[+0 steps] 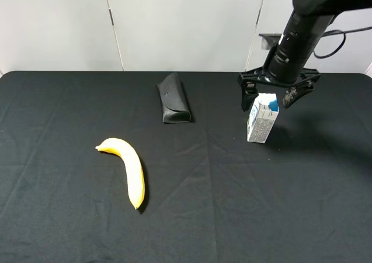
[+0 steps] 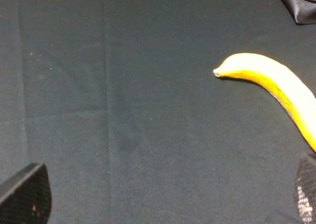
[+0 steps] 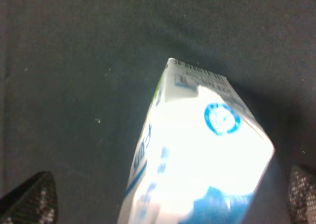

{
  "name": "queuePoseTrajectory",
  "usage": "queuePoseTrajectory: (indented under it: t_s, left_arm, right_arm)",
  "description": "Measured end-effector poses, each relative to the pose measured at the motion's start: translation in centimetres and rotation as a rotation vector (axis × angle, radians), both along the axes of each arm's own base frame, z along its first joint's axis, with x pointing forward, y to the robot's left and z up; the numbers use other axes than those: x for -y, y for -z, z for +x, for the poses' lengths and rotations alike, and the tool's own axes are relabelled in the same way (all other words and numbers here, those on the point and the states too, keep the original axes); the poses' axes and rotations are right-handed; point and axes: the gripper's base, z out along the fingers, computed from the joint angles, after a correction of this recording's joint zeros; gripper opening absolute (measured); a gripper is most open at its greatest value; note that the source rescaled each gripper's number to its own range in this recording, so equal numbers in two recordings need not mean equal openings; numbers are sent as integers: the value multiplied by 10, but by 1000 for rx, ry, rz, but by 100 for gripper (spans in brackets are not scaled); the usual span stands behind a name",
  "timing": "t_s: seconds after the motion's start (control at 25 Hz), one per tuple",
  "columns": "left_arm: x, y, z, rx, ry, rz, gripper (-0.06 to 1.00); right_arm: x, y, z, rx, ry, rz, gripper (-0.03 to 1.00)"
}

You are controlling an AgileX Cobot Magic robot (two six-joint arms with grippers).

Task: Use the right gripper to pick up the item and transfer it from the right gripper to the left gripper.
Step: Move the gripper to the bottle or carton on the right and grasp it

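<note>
- Milk carton: white, blue top. Upright on black cloth, right part of table, well apart from other items.
- Right gripper: above carton, jaws spread wide. One finger either side of carton top, gap on both sides, nothing pinched.
- Left gripper: seen only from own wrist camera. Jaws spread wide, empty, over bare cloth.
- Banana: lying front left.
- Glasses case: black, closed, rear centre.
</note>
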Motion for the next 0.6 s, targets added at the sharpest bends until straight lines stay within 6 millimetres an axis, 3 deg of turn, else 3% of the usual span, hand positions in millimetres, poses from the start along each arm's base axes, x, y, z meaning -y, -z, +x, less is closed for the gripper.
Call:
queuePoseTrajectory:
  t_s: [0.28, 0.6]
  left_arm:
    - [0, 0, 0, 0, 0, 0, 97]
    - [0, 0, 0, 0, 0, 0, 97]
  right_arm:
    - [1, 18, 7, -13, 30, -36, 100]
    - [2, 21, 8, -6, 39, -50, 100]
